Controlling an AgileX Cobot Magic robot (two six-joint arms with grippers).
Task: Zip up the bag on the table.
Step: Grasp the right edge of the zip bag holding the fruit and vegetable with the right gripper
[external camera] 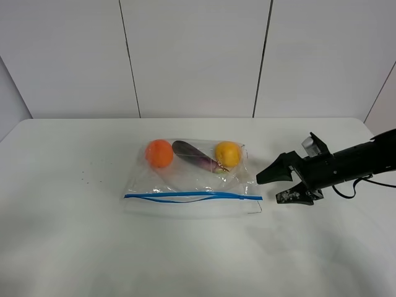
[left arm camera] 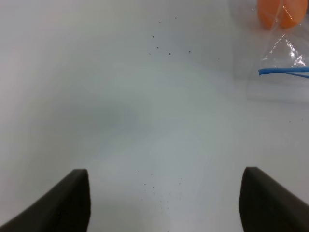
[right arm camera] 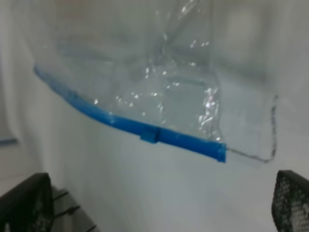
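Observation:
The clear bag lies flat in the middle of the white table. Its blue seal strip runs along the near edge. An orange fruit, a dark purple eggplant and a yellow fruit show through it. My right gripper is open and empty just beyond the strip's right end. The right wrist view shows the strip ahead of the open right gripper. My left gripper is open over bare table, with the bag's left corner well ahead of it. It is outside the exterior view.
A few tiny dark specks lie on the table left of the bag. A white panelled wall stands behind the table's far edge.

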